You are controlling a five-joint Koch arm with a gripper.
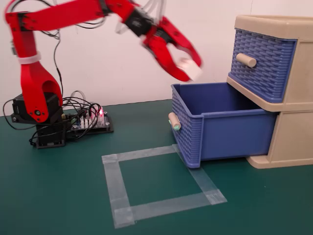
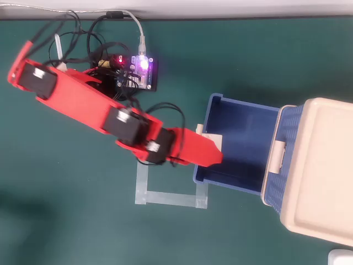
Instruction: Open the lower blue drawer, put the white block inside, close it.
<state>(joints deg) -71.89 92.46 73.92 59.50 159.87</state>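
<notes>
The lower blue drawer (image 1: 220, 125) (image 2: 240, 141) stands pulled out of the beige cabinet (image 1: 288, 93) (image 2: 320, 171), with its green-tipped knob (image 1: 174, 121) facing the arm. My red gripper (image 1: 190, 72) (image 2: 216, 149) is raised high above the drawer's front rim and is shut on the white block (image 1: 191, 69) (image 2: 214, 141). In the overhead view the fingertips reach just over the drawer's front wall. The drawer's inside looks empty.
An upper blue drawer (image 1: 264, 61) with a plain beige knob stays closed. A square of clear tape (image 1: 159, 183) (image 2: 168, 190) marks the green mat in front of the drawer. The arm's base (image 1: 39, 112) and a lit controller board (image 1: 93, 120) (image 2: 138, 72) with cables sit at the back left.
</notes>
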